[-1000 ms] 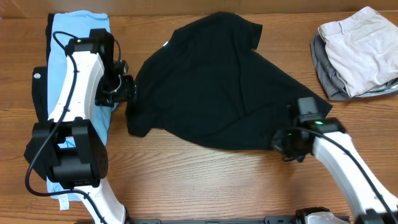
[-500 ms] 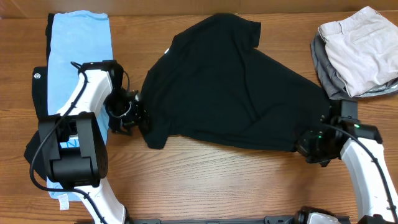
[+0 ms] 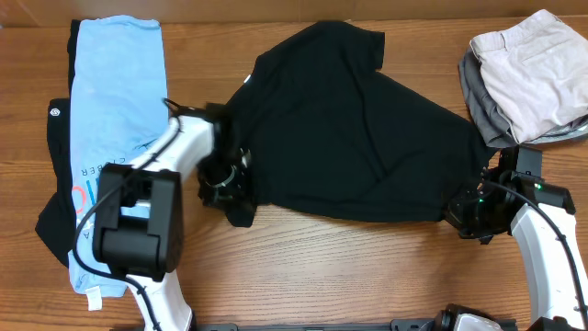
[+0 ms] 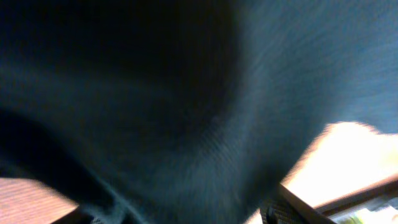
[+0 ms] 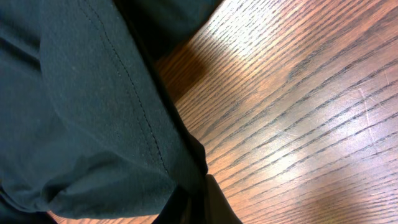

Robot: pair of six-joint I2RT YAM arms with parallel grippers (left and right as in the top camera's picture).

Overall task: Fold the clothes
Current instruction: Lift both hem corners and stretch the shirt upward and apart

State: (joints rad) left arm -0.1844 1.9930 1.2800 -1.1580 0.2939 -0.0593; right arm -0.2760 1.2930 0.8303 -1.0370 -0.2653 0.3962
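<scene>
Across the bench (image 3: pixel 322 267), the left fingers (image 3: pixel 228 184) have swung from the light blue tee (image 3: pixel 115 110) to the lower-left corner of the black T-shirt (image 3: pixel 349 138); whether they are apart or together I cannot tell. Clamped on its hem, the right fingers (image 5: pixel 211 208) have pulled rightward. It lies spread mid-bench.

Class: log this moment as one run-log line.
black T-shirt: unfolded | left gripper: at lower-left corner, grip unclear | right gripper: shut on right hem

White left arm (image 3: pixel 179 145), black boxy joint (image 3: pixel 138 225), black left pincer (image 3: pixel 223 182).
</scene>
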